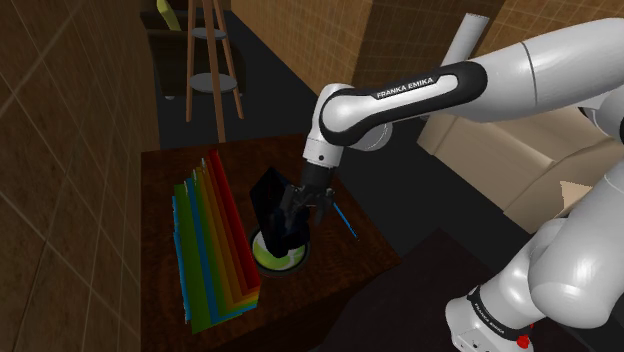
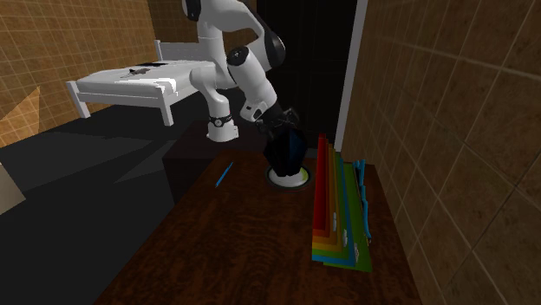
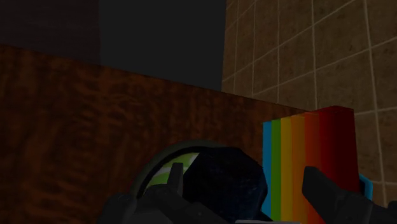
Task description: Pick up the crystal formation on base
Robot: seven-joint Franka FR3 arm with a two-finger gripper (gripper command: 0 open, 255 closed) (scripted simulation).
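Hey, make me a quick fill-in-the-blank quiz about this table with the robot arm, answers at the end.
1. The tool is ____, with one finger on each side of the dark crystal.
2. The stepped stack beside the crystal shows ____ colours.
3. The thin pen lying on the table is ____.
Missing words: open, rainbow, blue.

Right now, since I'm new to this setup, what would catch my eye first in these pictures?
The rainbow-striped stepped stack on the wall side of the table stands out most. Beside it, the black gripper hangs at a dark crystal on a round green-and-white base, fingers apart on either side. A thin blue pen lies on the wood nearby.
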